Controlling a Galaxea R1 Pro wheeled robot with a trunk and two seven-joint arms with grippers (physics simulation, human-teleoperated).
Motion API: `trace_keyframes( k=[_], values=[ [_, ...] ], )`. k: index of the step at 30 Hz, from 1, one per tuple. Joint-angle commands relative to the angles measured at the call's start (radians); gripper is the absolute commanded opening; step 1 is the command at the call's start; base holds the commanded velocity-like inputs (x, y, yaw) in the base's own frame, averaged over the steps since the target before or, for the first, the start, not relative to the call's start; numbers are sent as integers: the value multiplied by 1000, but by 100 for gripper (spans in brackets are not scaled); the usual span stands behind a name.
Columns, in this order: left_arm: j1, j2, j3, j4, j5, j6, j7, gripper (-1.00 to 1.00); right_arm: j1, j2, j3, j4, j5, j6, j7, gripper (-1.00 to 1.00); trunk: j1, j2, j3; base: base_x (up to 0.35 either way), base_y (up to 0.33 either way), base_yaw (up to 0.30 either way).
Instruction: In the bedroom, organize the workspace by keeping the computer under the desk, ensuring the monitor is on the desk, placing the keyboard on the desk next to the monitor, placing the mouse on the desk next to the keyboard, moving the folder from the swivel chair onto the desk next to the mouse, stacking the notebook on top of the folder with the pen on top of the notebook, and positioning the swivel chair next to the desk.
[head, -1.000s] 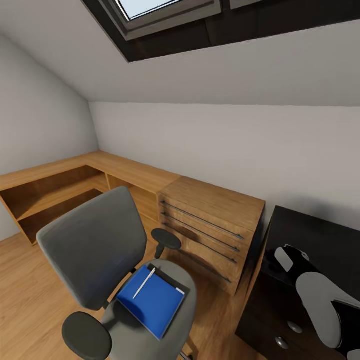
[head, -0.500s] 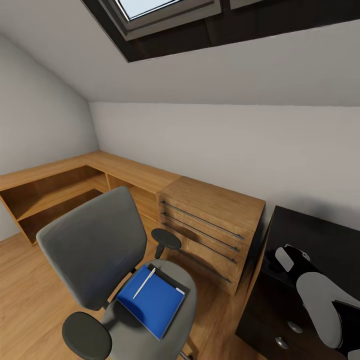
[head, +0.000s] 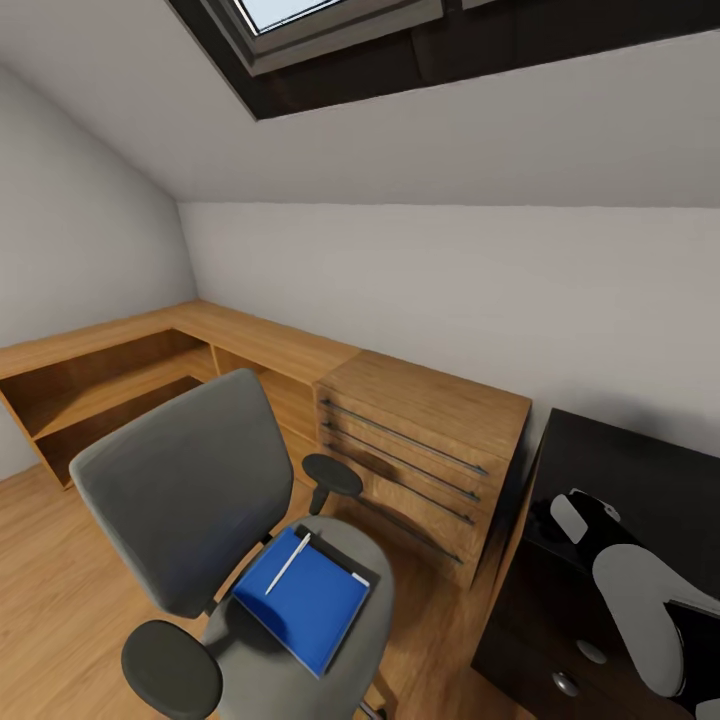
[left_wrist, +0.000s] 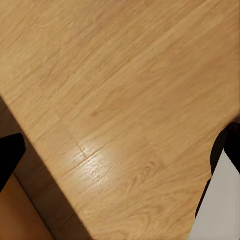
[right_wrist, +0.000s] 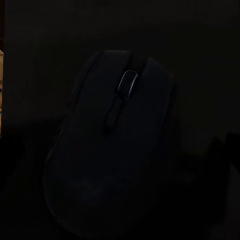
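Bright blue flat folder (head: 303, 598) lies on the grey upholstered swivel chair (head: 190, 490) seat, thin pale pen (head: 288, 565) atop it. Small black oval mouse (right_wrist: 117, 150) sits on the glossy black chest of drawers under the right gripper. Left gripper (left_wrist: 120, 165) spread open over light wooden floor (left_wrist: 125, 100); right gripper's state: cannot tell.

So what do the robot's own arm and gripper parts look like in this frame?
In the head view the right arm has rounded light-grey shell panels over glossy black segments. The left gripper's fingers are plain black, beside a pale grey panel. No cables or markings visible.
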Motion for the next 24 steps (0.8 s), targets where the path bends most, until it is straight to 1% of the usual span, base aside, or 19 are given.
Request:
trace_keyframes(
  k=[1, 24],
  values=[
    [0, 0, 8, -1, -2, -1, -7, 100, 0, 0, 2, -2, -11, 3, -6, 100, 0, 0, -1, 0, 0, 0],
    [0, -1, 7, -1, -2, -1, -7, 100, 0, 0, 2, -2, -11, 3, -6, 100, 0, 0, -1, 0, 0, 0]
  ],
)
